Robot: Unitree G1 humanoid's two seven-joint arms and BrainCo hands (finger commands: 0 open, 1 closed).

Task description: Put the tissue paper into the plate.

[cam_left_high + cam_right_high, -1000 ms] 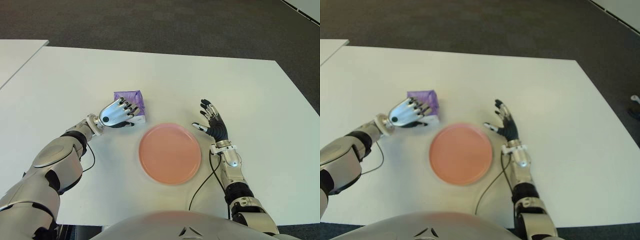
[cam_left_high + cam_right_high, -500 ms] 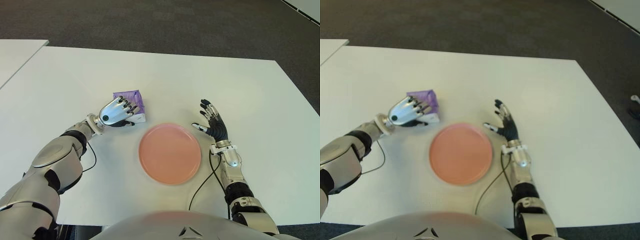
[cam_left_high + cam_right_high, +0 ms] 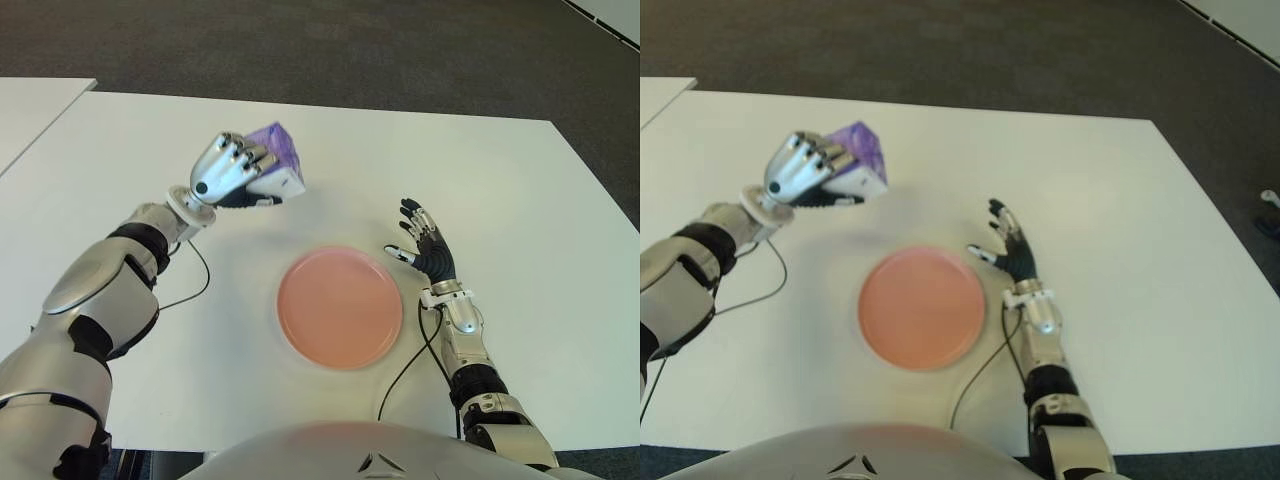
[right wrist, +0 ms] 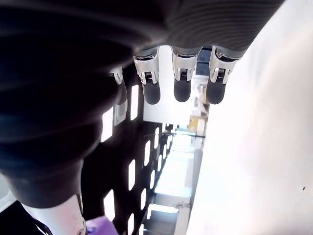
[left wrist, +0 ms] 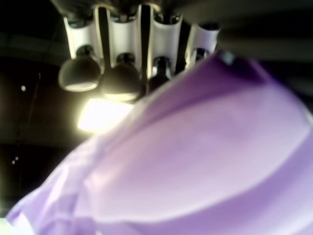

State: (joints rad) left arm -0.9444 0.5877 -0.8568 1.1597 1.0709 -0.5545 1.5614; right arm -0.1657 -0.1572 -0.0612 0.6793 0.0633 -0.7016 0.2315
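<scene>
Left robot hand point(image 3: 228, 170) around tissue paper point(image 3: 276, 166)

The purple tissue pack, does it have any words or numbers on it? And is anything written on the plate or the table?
No text can be read anywhere.
Purple tissue pack, held up off the table in the left hand: purple wrap with a white edge, no letters clear enough to read, even in the left wrist view.
Pink plate: plain, no markings.
White table: plain, no markings.
Right hand, open to the right of the plate: no label visible.
</scene>
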